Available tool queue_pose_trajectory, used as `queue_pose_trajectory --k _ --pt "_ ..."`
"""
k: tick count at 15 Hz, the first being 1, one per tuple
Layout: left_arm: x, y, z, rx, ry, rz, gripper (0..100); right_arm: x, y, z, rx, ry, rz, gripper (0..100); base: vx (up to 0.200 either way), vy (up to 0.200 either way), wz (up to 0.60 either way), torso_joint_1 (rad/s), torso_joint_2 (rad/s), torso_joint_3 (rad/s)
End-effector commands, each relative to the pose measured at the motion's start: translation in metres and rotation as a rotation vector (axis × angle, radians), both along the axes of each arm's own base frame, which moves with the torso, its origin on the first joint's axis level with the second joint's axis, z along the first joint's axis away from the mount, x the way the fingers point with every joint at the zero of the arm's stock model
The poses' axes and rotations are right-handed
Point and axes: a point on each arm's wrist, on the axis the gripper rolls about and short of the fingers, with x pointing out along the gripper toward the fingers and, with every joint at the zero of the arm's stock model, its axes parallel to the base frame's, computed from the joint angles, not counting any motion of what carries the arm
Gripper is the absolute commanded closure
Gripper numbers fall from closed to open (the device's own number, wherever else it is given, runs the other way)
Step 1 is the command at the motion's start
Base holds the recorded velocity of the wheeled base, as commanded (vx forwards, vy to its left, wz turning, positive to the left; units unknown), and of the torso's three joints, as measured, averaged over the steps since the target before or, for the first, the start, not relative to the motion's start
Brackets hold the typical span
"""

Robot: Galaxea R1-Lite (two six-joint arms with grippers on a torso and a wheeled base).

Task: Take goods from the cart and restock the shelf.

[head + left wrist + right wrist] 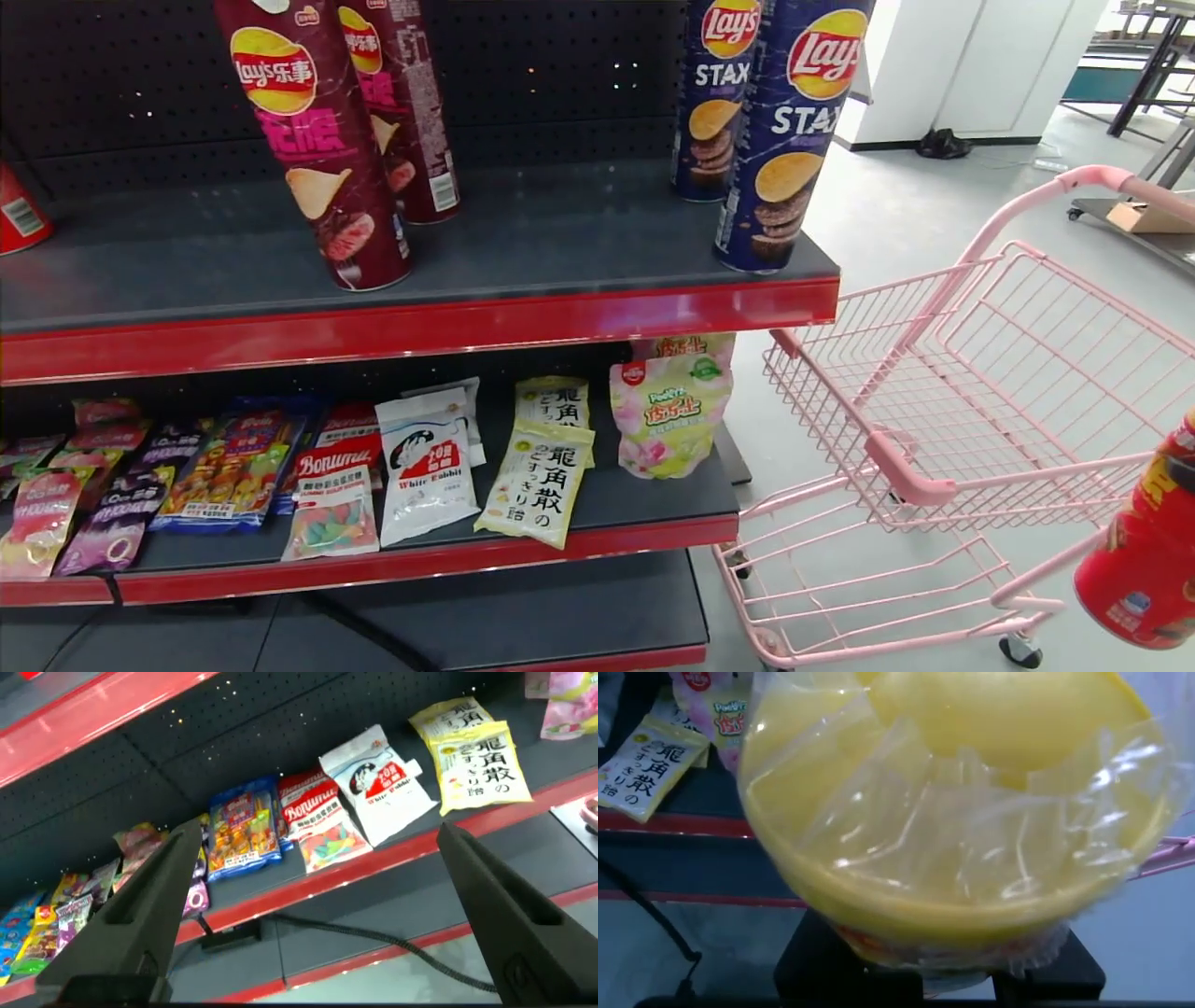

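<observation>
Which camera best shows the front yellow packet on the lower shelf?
The head view: the front yellow packet lies whole and large on the lower shelf. The left wrist view shows it whole too, tilted. The right wrist view catches part of it beside the red can's lid.

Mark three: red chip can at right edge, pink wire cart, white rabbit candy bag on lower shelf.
red cylindrical chip can (1141,551), head view, middle of its side wall.
pink wire shopping cart (910,478), head view, front rim of upper basket.
white rabbit-print candy bag (425,476), head view, centre of its face.
</observation>
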Motion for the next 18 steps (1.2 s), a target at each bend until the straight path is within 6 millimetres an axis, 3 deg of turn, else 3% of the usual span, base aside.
queue_pose_trajectory --k 1,9,13,18 --pt "-0.001 0.000 -0.001 -0.001 -0.006 0.001 0 0.001 0.000 -0.002 -0.001 0.008 0.001 100 0.000 0.000 0.00 0.119 -0.35 -0.256" --pt "-0.001 0.000 -0.003 0.001 -0.003 0.001 0 0.003 0.001 0.001 -0.011 0.006 0.023 100 0.000 0.000 0.00 0.172 -0.53 -0.353" --pt "-0.001 0.000 -0.003 0.000 -0.003 0.001 0 0.005 0.005 0.012 0.040 -0.024 0.200 100 0.000 0.000 0.00 0.224 -0.57 -0.361" --pt "0.000 0.000 -0.003 0.006 0.003 0.001 0 0.030 0.015 0.019 0.052 0.024 0.356 100 0.000 0.000 0.00 0.092 -0.24 -0.140"
